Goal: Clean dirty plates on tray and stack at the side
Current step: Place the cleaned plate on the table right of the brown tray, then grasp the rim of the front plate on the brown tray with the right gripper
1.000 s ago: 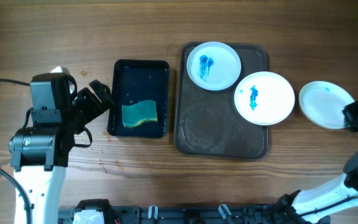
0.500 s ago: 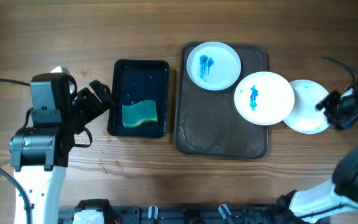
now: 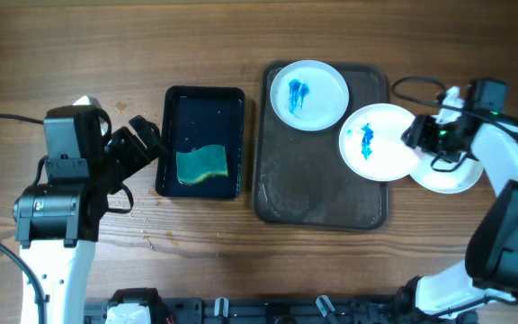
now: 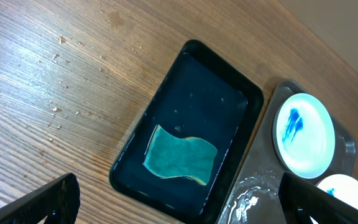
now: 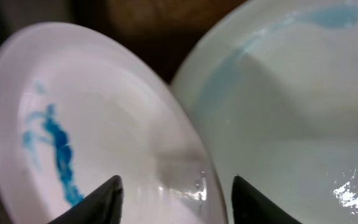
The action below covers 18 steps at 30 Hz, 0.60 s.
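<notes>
The dark brown tray holds a white plate with a blue smear at its back. A second smeared plate overhangs the tray's right rim. A third plate with a pale blue film lies on the table just right of it, tucked against it. My right gripper hovers open at the second plate's right rim. In the right wrist view the fingertips straddle the rim where the smeared plate meets the filmy plate. My left gripper stands wide open, holding nothing.
A glossy black tray with a green sponge sits left of the brown tray. The left wrist view shows the black tray, the sponge and a wet patch on the brown tray. A cable trails behind the right arm.
The right gripper slid the filmy plate left until it met the second plate, let go and opened. It then moved left to the second plate's rim. The left arm stayed still.
</notes>
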### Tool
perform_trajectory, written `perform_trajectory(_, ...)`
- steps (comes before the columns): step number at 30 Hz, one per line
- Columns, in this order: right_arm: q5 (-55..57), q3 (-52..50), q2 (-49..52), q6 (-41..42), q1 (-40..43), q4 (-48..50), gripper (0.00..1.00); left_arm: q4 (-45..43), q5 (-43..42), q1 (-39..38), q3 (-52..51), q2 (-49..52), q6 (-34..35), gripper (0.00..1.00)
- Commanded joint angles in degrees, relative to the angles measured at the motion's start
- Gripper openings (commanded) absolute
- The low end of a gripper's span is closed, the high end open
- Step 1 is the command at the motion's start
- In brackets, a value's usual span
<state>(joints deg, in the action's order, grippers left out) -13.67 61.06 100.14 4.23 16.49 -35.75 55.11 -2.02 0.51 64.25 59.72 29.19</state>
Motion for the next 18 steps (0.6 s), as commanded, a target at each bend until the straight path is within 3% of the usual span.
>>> perform_trajectory(1, 14.4, -0.3, 1.7, 3.3, -1.3, -0.7, 0.15, -0.2, -0.5, 0.4, 0.8, 0.1, -0.5, 1.0)
perform_trajectory(2, 14.0, -0.2, 1.2, 3.5, -1.2, -1.2, 0.04, -0.2, -0.5, 0.4, 0.8, 0.1, -0.5, 1.0)
perform_trajectory(7, 7.0, 2.2, -4.3, 3.4, -1.2, -5.6, 0.04, -0.2, -0.5, 0.4, 0.8, 0.1, -0.5, 1.0)
perform_trajectory(12, 4.2, 3.3, -16.0, 3.4, -1.7, -12.0, 0.04, -0.2, -0.5, 0.4, 0.8, 0.1, -0.5, 1.0)
perform_trajectory(18, -1.4, 1.1, -23.7, 3.5, -10.2, -20.2, 0.04, -0.2, -0.5, 0.4, 0.8, 0.1, -0.5, 1.0)
